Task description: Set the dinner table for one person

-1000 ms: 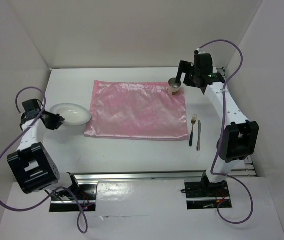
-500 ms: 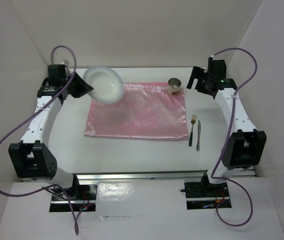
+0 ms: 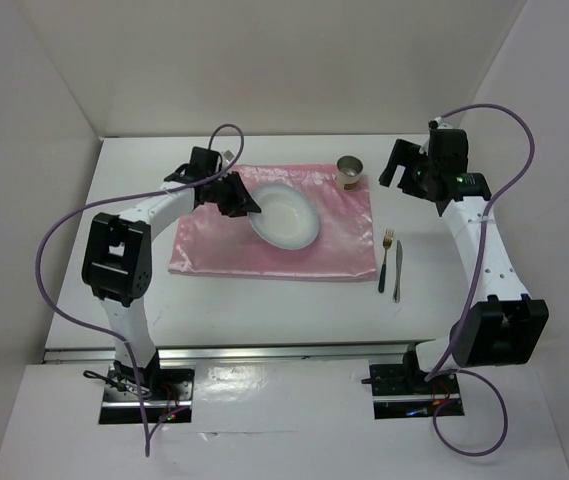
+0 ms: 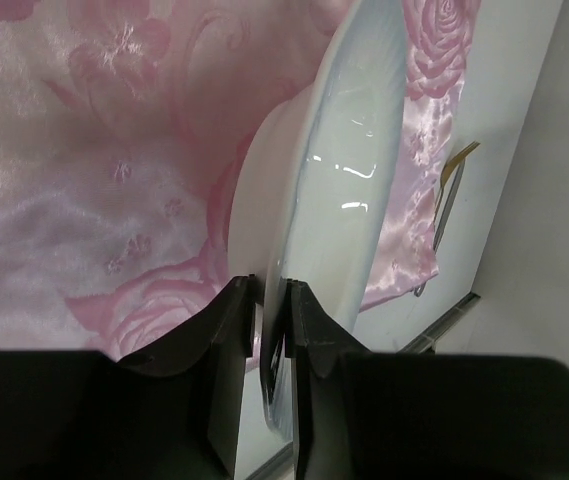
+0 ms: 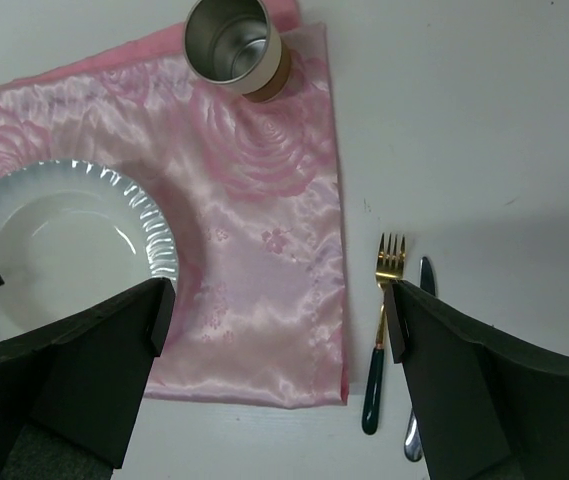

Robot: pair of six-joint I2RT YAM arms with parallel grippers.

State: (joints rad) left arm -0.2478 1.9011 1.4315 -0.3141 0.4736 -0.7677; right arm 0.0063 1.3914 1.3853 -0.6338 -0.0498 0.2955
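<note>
— Plain white walls (image 3: 264, 60) on three sides, top view. Item one: dinner table (image 3: 264, 305), white top with metal rail (image 3: 264, 352) at near edge, spanning the whole floor under everything else. Handling?
— Judged rigid, heavy, fixed, so not for lifting. Smooth, so likely slippery under crockery. On it: pink cloth (image 3: 339, 245) mid-table, cup (image 3: 350, 171) on the cloth's far right corner, fork (image 3: 386, 252) and knife (image 3: 398, 272) side by side on bare top just right of the cloth. Over the cloth, tilted plate (image 3: 289, 218), pinched at its left rim by left gripper (image 3: 248, 206). Near cup but apart from it: right gripper (image 3: 394, 168), spread not legible from above.
— Left wrist view?
— Both fingers (image 4: 232, 320) pressed on the plate rim, one per face. Glossy, hard, probably breakable and slick; rim looks the only sensible hold. Contact between plate underside and cloth: cannot tell. Nearest stretch of rim hidden between the fingers.
— Right wrist view?
— Fingers spread wide, nothing between. Cup seen from above, apparently empty. Plate cut off at left edge; knife partly hidden behind one finger.
</note>
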